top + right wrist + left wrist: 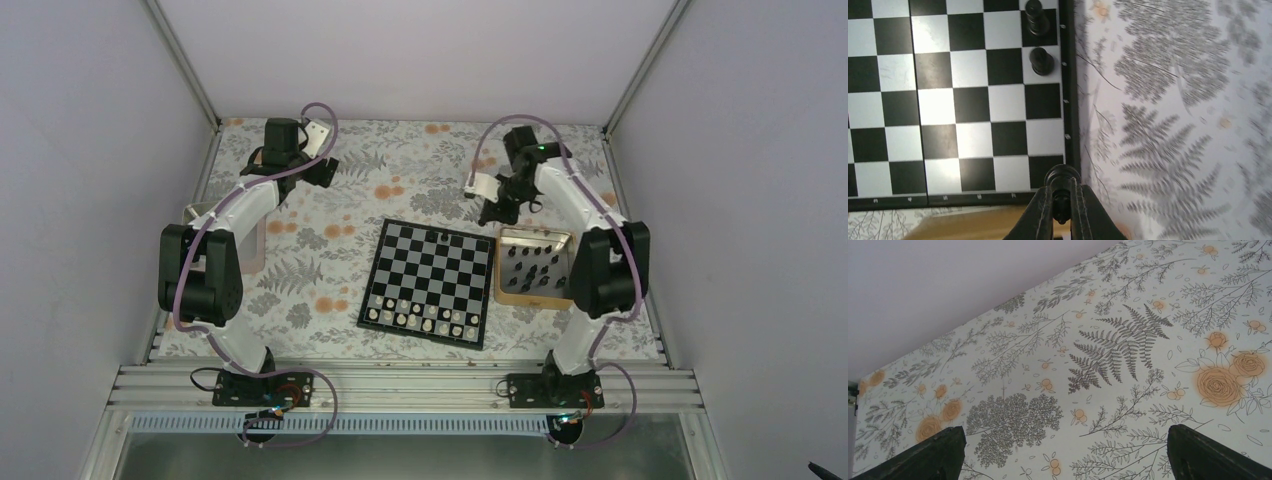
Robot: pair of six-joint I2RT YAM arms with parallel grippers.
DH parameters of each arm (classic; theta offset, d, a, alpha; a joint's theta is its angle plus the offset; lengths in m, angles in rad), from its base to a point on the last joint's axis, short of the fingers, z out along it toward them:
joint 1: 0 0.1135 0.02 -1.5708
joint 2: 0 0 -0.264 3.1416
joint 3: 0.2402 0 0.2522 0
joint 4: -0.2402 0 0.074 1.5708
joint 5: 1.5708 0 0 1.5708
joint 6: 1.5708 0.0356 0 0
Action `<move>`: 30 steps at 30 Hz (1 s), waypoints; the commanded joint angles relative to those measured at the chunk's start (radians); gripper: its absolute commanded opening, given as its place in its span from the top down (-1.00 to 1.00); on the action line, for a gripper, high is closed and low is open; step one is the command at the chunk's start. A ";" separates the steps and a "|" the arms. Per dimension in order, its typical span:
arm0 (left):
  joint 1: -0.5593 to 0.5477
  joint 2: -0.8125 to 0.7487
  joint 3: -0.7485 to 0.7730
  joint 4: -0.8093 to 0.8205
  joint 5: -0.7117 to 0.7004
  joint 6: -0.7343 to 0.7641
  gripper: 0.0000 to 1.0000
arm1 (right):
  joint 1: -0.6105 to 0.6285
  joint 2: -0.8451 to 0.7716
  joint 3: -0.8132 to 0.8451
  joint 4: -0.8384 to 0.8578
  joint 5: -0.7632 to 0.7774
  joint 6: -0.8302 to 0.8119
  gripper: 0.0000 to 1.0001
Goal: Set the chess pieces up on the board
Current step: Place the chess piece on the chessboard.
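Note:
In the right wrist view my right gripper [1062,192] is shut on a small black chess piece [1063,175], whose round base shows above the fingertips. It hangs over the corner of the chequered board [973,105], by its dark border. Two black chess pieces [1041,61] stand on edge squares further along that side. From above, the right gripper [497,212] is at the board's [430,280] far right corner. My left gripper [1065,432] is open over bare cloth, far from the board, at the back left [318,170].
A tan wooden-rimmed tray [503,290] right of the board holds several black pieces [535,262]. White pieces [420,318] fill the board's two near rows. A floral cloth [300,270] covers the table, with grey walls and metal frame posts around it.

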 commanded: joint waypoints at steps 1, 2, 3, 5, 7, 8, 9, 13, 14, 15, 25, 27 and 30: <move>-0.001 0.006 0.027 -0.010 0.001 0.004 -1.00 | 0.055 0.081 0.029 0.018 -0.040 0.002 0.89; -0.001 0.006 0.029 -0.011 0.001 0.003 -1.00 | 0.063 0.098 0.035 0.022 -0.045 0.003 0.90; -0.001 0.007 0.030 -0.012 -0.001 0.003 -1.00 | 0.072 0.108 0.039 0.027 -0.047 0.005 0.89; -0.001 0.007 0.031 -0.013 -0.001 0.003 -1.00 | 0.085 0.123 0.042 0.034 -0.051 0.006 0.89; -0.001 0.007 0.031 -0.013 -0.002 0.005 -1.00 | 0.093 0.134 0.038 0.041 -0.054 0.006 0.89; -0.001 0.007 0.031 -0.013 -0.002 0.004 -1.00 | 0.096 0.137 0.035 0.045 -0.057 0.006 0.89; -0.001 0.007 0.031 -0.012 -0.002 0.003 -1.00 | 0.099 0.140 0.031 0.049 -0.061 0.006 0.89; -0.001 0.010 0.034 -0.014 0.001 0.003 -1.00 | 0.122 0.158 0.018 0.065 -0.065 0.006 0.88; -0.001 0.013 0.034 -0.014 0.003 0.003 -1.00 | 0.128 0.165 0.020 0.064 -0.062 0.006 0.88; -0.001 0.013 0.035 -0.015 0.004 0.003 -1.00 | 0.133 0.171 0.021 0.063 -0.059 0.007 0.88; 0.000 0.013 0.033 -0.014 0.006 0.004 -1.00 | 0.157 0.211 0.023 0.076 -0.030 0.010 0.87; -0.001 0.012 0.033 -0.014 0.005 0.004 -1.00 | 0.157 0.216 0.021 0.085 -0.018 0.014 0.87; 0.000 0.012 0.031 -0.014 0.006 0.003 -1.00 | 0.157 0.218 0.019 0.097 -0.004 0.017 0.87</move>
